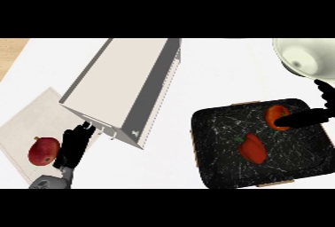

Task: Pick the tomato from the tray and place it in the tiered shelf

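Nearest the lower edge, the left robot hand [73, 148] rises from its grey forearm with fingers straight and relaxed, holding nothing. Just to its left, a red round fruit [44, 151] lies on a pale mat [26, 119] on the white counter [222, 80]. The fingertips of this robot hand reach the near lower corner of the tiered shelf [124, 84], though I cannot tell whether they touch it. Well to the right of this robot hand sits the dark speckled tray [301, 155], which carries 2 things. A red pepper [253, 149] lies near the tray's middle, and the tomato [275, 117] rests at its far side. The right robot hand [306, 116] comes in from the right edge, open, its straight fingers pointing left and its other digit [324, 95] spread up and away. The fingertips overlap the tomato's right side without curling round it, so the tomato is on the tray just beyond those tips. The long white shelf stretches away from the left robot hand, and beyond the right robot hand stands 1 pale bowl [307, 57].
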